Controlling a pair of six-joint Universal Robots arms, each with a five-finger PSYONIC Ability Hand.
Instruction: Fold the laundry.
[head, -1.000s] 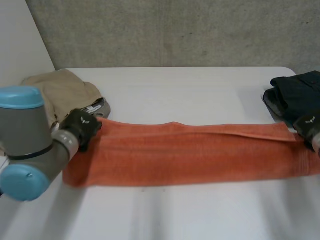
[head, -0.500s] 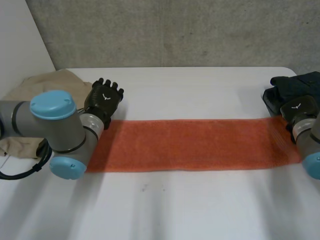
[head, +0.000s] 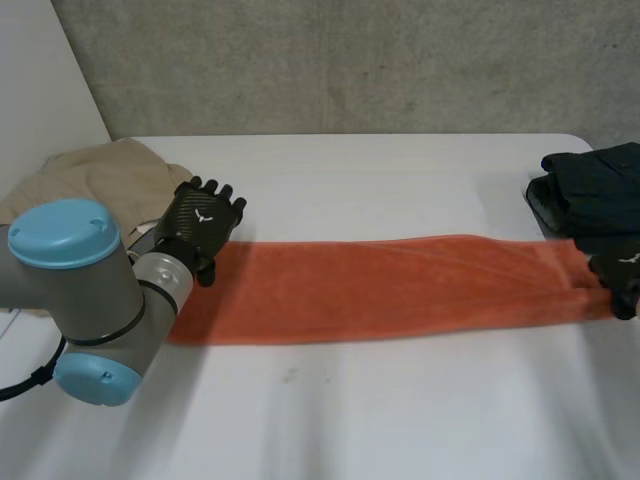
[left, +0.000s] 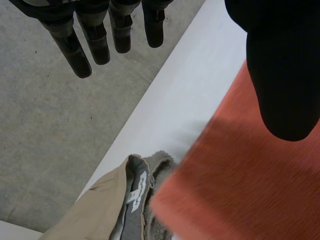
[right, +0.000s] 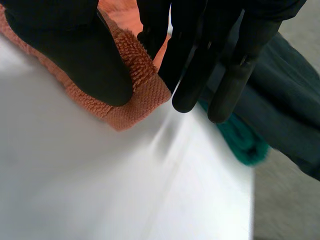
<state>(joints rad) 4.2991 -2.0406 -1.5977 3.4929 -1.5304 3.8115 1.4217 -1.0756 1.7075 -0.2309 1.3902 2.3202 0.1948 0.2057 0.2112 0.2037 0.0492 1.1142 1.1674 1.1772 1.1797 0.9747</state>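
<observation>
Orange towel is lying as a long narrow strip across the white tabletop, running from the left side almost to the right edge.

Left hand is hovering over the towel's left end, just beside the beige garment. In the left wrist view its fingers are hanging straight and spread wide, thumb apart from them, gripping nothing. The towel's end is lying under the thumb, with the beige garment's grey lining and label showing next to it.

Right hand is sitting at the towel's right end. In the right wrist view the thumb is pressing on top of the terry edge and the fingers are closing on the other side, pinching the towel's end between them.

Dark garment is lying bunched at the far right corner, near the right hand, with a bit of teal cloth showing beneath it.
</observation>
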